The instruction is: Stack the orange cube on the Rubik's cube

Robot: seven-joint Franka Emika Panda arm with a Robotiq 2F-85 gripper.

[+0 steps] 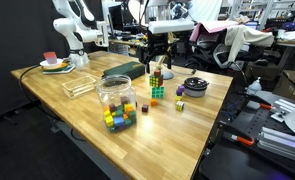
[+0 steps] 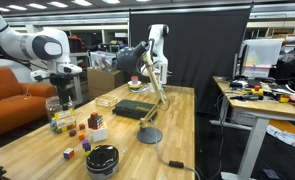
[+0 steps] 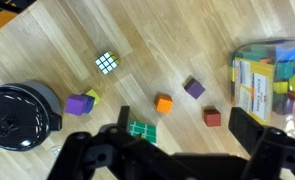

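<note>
Hand: my hand point(image 3: 177, 140) hangs wide open above the desk point(image 3: 47, 40), nothing in it.
Orange cube: the orange cube point(image 3: 164, 103) sits flat on the wood, well in from every desk edge. It stands apart from its neighbours, a purple block point(image 3: 194, 88) and a dark red block point(image 3: 213, 117).
Rubik's cube: the Rubik's cube point(image 3: 142, 130) is just beside it, green face on the side.
Handling: I reckon the orange one is light, rigid and smooth-sided. Not fragile, but it could twist out of an off-centre pinch.
Grip spot: I'd take two opposite flat sides, mid-height, fingers squared to the faces.
Watch out: the top of the stack on the Rubik's cube looks like a small landing pad, so I'd release low.
</note>
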